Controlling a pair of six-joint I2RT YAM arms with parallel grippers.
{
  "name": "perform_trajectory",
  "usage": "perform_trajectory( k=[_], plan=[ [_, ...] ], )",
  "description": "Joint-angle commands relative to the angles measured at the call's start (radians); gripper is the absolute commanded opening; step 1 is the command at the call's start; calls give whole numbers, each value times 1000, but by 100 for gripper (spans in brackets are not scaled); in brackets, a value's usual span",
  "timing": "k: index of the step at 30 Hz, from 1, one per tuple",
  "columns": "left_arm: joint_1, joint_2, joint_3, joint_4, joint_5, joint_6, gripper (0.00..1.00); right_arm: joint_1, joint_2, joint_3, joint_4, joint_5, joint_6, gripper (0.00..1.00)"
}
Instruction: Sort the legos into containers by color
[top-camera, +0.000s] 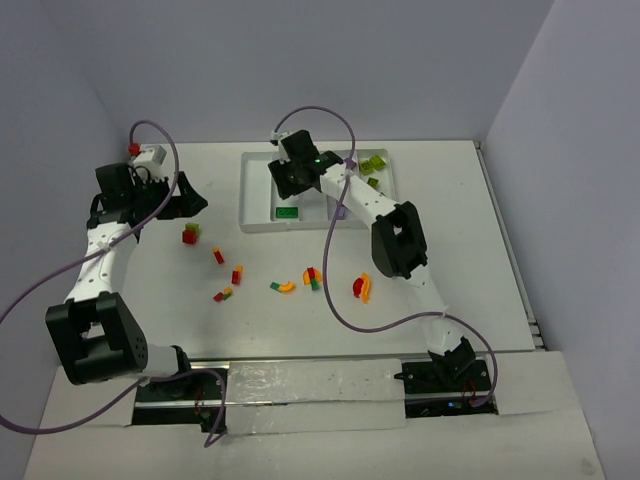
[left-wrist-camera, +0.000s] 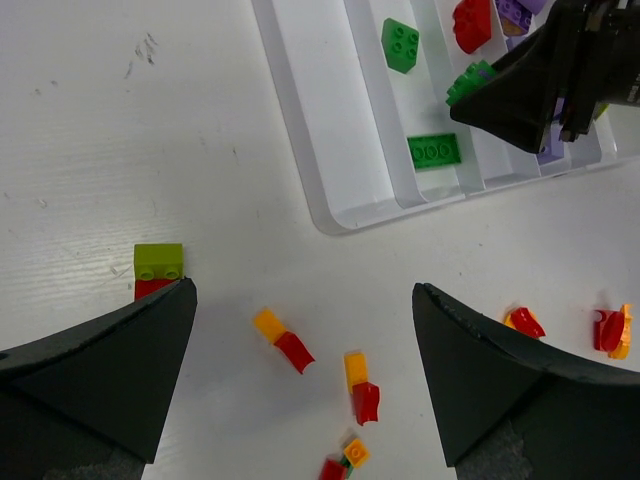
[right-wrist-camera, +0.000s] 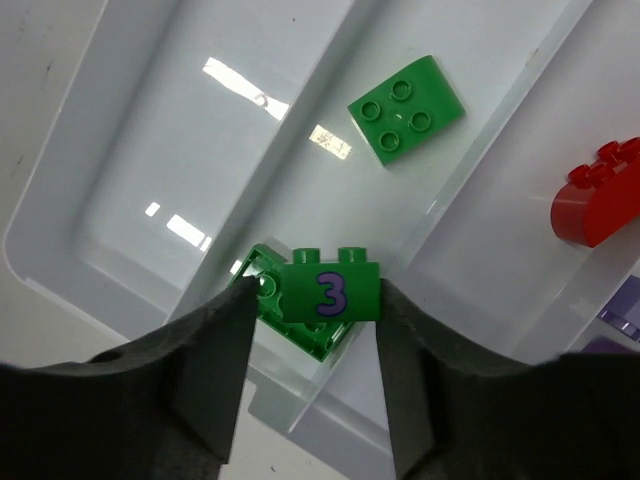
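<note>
Left pincer (left-wrist-camera: 303, 300): jaws wide apart, gripping nothing, above the worktop (top-camera: 480, 260).
Right pincer (right-wrist-camera: 318, 300): low over the near end of the white tray (left-wrist-camera: 320, 120); its fingers flank a dark green brick (right-wrist-camera: 330, 290) marked 3, but I cannot tell whether they clamp it.
Second compartment from the left: a curved green brick (right-wrist-camera: 405, 110) lies flat.
Next compartment: a red brick (right-wrist-camera: 595, 205).
Loose legos (left-wrist-camera: 295, 350): red, orange and lime pieces scattered on the worktop near the tray.

Purple 3 on green lego (right-wrist-camera: 322, 290)
</note>
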Motion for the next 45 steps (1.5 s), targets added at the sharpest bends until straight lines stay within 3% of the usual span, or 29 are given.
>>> perform_trajectory(
  k=[1,6,9,16,21,30,45],
  plan=[
    [1,-29,-8,-23,35,43,99,-2,6,37,14,3,2,64],
    [2,-16,-7,-37,18,91,99,-2,-36,4,19,-20,4,75],
    [1,22,-1,-58,-64,100,95,-3,-79,-31,28,-27,5,81],
    [1,77,-80,-20,-312,136,81,-9,-187,-89,11,-54,19,82],
    [1,100,-165,84,-331,188,78,-30,-263,-154,9,-97,32,82],
    [2,250,-186,198,-301,266,77,-58,-295,-188,-6,-106,30,82],
    [6,357,-69,197,-285,278,57,-61,-292,-192,-15,-116,21,82]
  ],
)
